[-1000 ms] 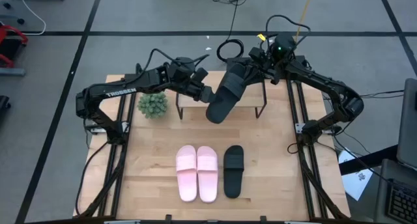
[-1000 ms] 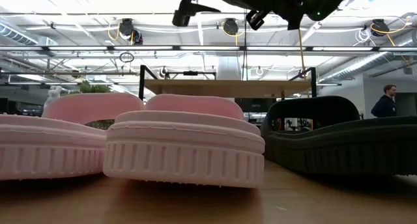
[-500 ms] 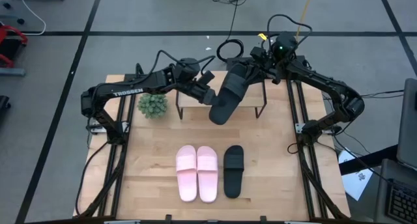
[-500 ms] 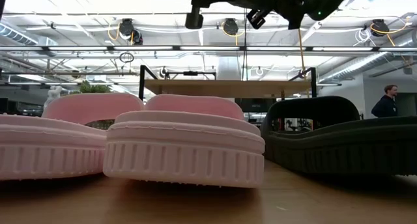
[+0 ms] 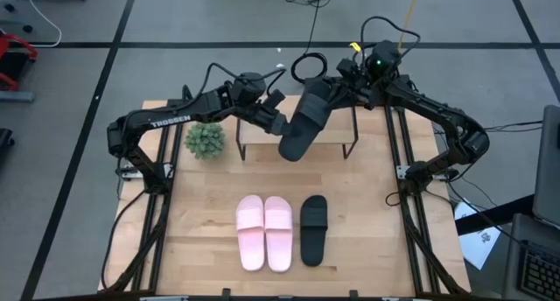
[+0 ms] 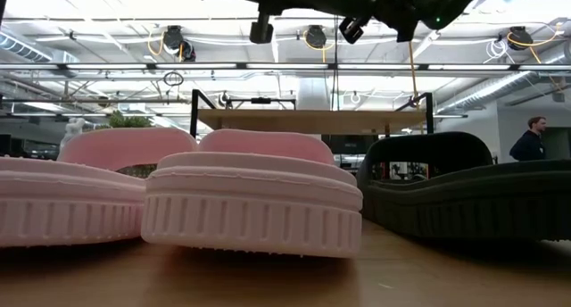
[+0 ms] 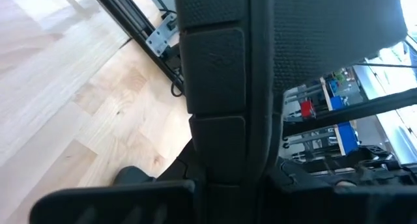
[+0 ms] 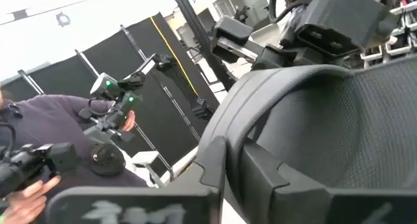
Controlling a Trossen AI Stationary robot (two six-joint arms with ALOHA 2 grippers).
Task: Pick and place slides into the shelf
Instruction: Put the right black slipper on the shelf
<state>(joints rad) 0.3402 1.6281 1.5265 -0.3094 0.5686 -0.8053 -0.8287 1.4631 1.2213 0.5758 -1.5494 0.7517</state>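
A black slide [image 5: 302,122] hangs tilted in the air over the shelf [image 5: 254,131], between my two grippers. My left gripper [image 5: 280,126] is shut on its left side, and my right gripper [image 5: 339,87] is at its far end. The shelf stands on thin black legs at the table's far side, and the low view shows it behind the slides [image 6: 308,120]. A pink pair [image 5: 264,234] and a second black slide [image 5: 313,229] lie soles down, side by side, near the table's front. My left gripper holds the black slide by the ribbed side edge of its sole [image 7: 218,120], coming level from the table's left. The slide is lifted clear and slants down toward the near edge. My right gripper is on the slide's far end beside the strap [image 8: 260,120]. The slide hides the contact.
A small green plant [image 5: 205,140] stands just left of the shelf. A person [image 8: 39,139] shows in the right wrist view, and another [image 6: 533,137] stands beyond the table in the low view. Bare wood lies between the shelf and the slides in front.
My left arm has shifted a little toward the table's right and far edges, staying against the black slide's left side. The slide's near end has drawn slightly toward the shelf, and it stays clear of the table.
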